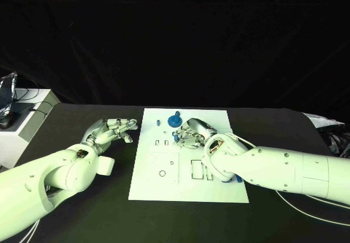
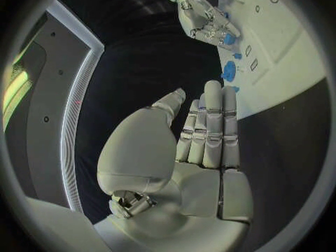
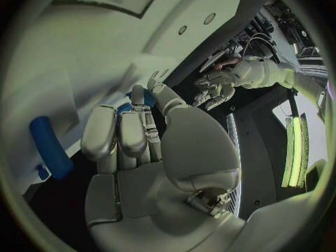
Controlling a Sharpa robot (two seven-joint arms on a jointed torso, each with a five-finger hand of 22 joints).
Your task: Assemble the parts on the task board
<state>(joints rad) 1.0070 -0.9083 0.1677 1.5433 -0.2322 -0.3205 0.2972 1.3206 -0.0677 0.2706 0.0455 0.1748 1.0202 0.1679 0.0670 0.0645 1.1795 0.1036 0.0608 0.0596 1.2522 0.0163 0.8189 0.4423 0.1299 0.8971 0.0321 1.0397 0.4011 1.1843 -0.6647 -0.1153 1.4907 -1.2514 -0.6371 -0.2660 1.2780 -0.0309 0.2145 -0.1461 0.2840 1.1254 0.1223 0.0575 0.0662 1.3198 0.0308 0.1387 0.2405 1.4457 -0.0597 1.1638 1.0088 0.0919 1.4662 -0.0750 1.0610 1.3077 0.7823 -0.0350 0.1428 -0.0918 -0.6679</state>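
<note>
Head view: The task board (image 1: 191, 187) lies flat on the black table (image 1: 87, 212). The left hand (image 1: 111, 132) is beside the board's left edge, over the table and off the board, with its fingers side by side and nothing between them. The right hand (image 1: 191, 134) is over the upper middle of the board, fingers curled downward around small blue parts (image 1: 177, 136); whether it actually grips one cannot be told from this view. A round blue part (image 1: 175, 121) sits on the board just beyond the right hand, toward the board's far edge. A further blue piece (image 1: 238, 177) shows at the board's right edge, beside the right forearm. Printed outlines and slots mark the board nearer the robot.

Left wrist view: The left hand (image 2: 203, 145) is flat, fingers straight and side by side, thumb apart, holding nothing. Beyond its fingertips lie the board (image 2: 294, 45) and the round blue part (image 2: 229, 71). The right hand (image 2: 204, 22) rests over the board with a blue part (image 2: 227, 38) at its fingertips.

Right wrist view: The right hand (image 3: 140, 145) has its fingers bent forward together above the board (image 3: 63, 89), a blue part (image 3: 137, 102) showing between the fingertips; a firm grip cannot be confirmed. A blue cylindrical part (image 3: 49, 147) lies on the board beside the hand. The left hand (image 3: 215, 88) is visible beyond the board.
</note>
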